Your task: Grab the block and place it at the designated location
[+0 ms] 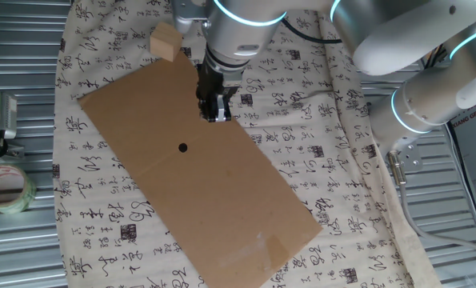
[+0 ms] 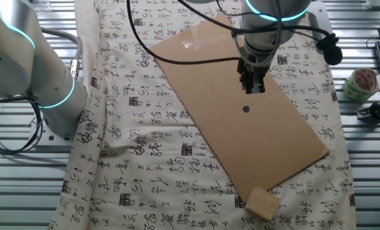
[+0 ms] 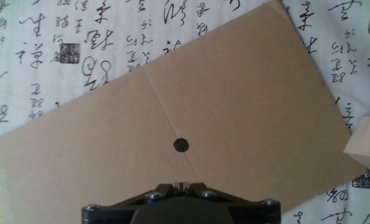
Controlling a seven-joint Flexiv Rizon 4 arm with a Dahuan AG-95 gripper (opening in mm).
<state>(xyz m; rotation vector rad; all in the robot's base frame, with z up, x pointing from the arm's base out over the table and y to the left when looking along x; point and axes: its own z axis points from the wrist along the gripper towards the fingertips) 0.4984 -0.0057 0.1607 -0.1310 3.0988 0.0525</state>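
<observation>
You are looking at the end effector hanging above the cardboard sheet, near the sheet's long edge and a little way from the black dot. Its fingers are sitting pressed together, or very nearly so, and they are holding nothing. In the hand view the dot is lying just ahead of the end effector, on the sheet's faint fold line. The block is resting on the white calligraphy cloth, just off one short end of the cardboard and well apart from the fingers. From the other fixed view you are seeing the block by the sheet's near corner. A roll of clear tape is lying on the metal desk beside the cloth.
</observation>
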